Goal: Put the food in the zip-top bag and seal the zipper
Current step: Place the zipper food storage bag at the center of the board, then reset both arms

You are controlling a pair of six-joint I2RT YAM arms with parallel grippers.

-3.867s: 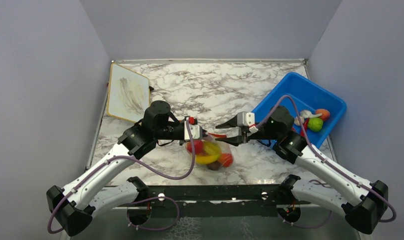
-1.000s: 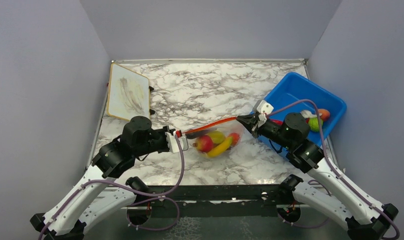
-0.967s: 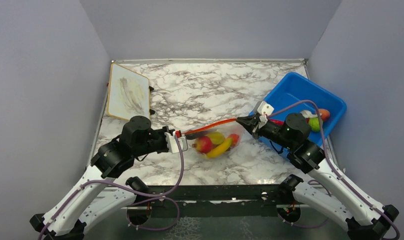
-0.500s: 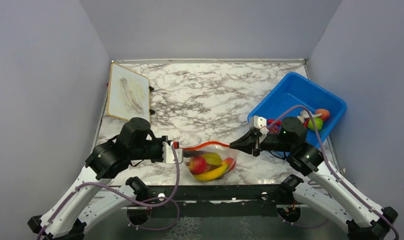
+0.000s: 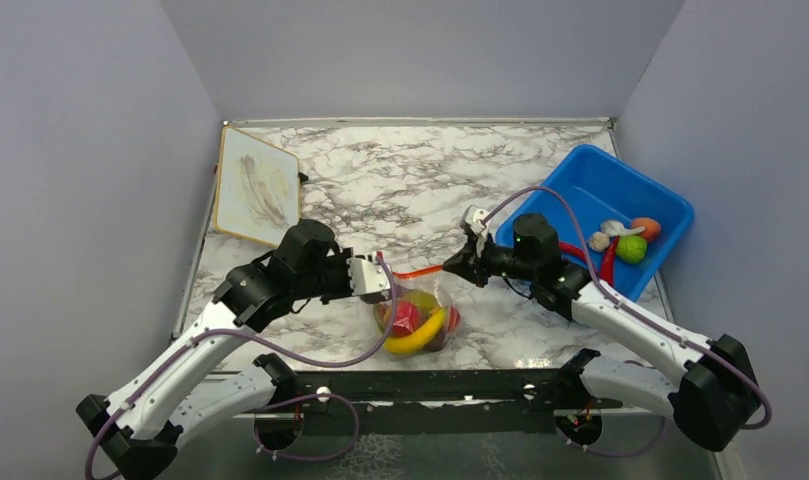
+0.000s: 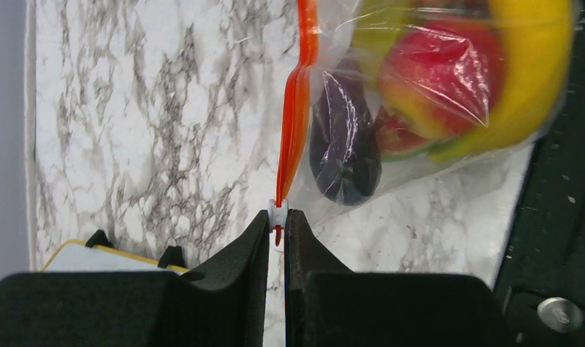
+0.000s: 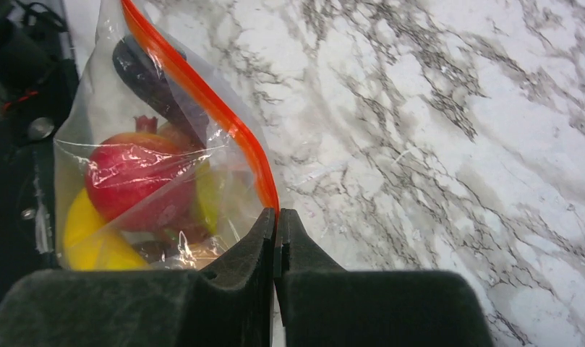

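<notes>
Left wrist: zipper point(image 6: 295, 123) end inside left tool point(image 6: 276, 220) (bag point(image 6: 336, 50) beyond)

Overhead view looks down; both close wrist views share the zip-top bag point(image 7: 159, 152).

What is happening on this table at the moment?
The left gripper and the right gripper each pinch one end of the zipper, holding the zip-top bag between them. Inside are a banana, a red fruit and an eggplant. Other toy food lies in the blue bin. Whether the zipper is fully sealed cannot be seen.
</notes>
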